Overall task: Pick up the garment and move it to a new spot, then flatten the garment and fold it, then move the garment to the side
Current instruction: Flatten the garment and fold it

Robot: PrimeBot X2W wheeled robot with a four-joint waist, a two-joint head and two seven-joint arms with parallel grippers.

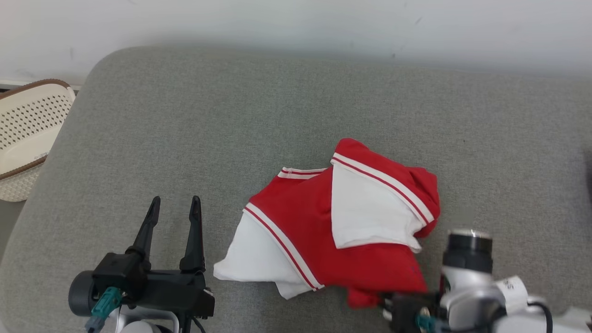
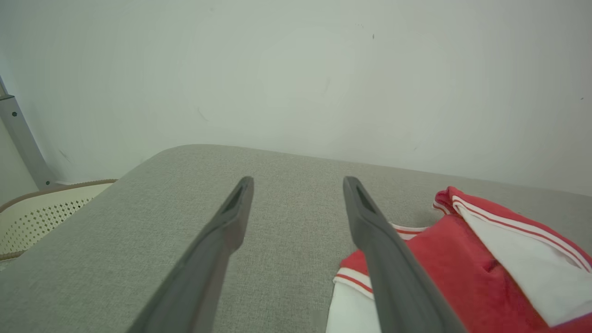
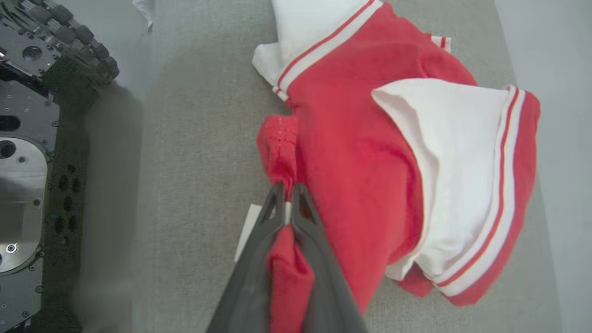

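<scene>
Long blk fingers, teal connectors, white forearm

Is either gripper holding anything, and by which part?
The right gripper is shut on the red-and-white garment, pinching a bunched red fold at its edge. The left gripper is open, holding nothing.

Home-like room, prob. a living-rm or bedroom corner: grey fabric-covered cushion across centre frame w/ a red-and-white garment lying on it, plain white wall along the top, cream perforated basket w/ brown rim at far left.
</scene>
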